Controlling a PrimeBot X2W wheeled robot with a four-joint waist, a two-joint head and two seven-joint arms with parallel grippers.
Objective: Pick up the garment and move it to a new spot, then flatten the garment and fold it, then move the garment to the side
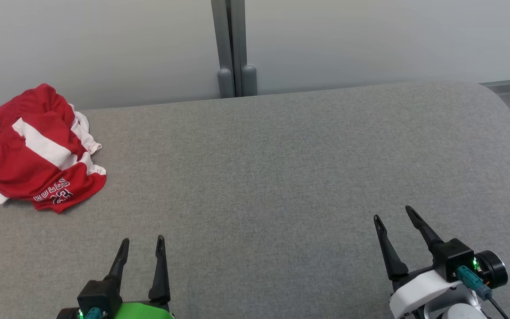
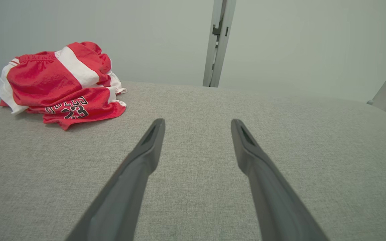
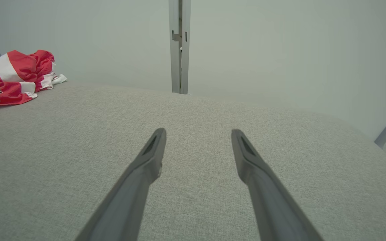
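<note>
Far left I count one garment: crumpled red-and-white shorts (image 1: 33,146) lying in a heap at the far left corner of the grey fabric-covered table (image 1: 259,177), part of them running off the head view's left edge. The left wrist view sees the shorts (image 2: 55,83) side-on, so I can make out a gathered waistband and a black-outlined "23" under a line of lettering; from the head they read tilted and less clearly.

Next is my left gripper (image 1: 143,239), low in the head view, well apart from the shorts. Its two dark fingers are spread with bare cloth between them, gripping nothing.

In the middle, behind the table's back edge, stands one grey post (image 1: 234,48) between two pale wall panels. The head view gives two rounded stubs at its foot; the wrist views catch a notched bracket higher up.

On the right, my right gripper (image 1: 392,212) also has its two fingers parted and empty, above bare fabric. Its wrist view puts the shorts (image 3: 8,80) far off at upper left.
</note>
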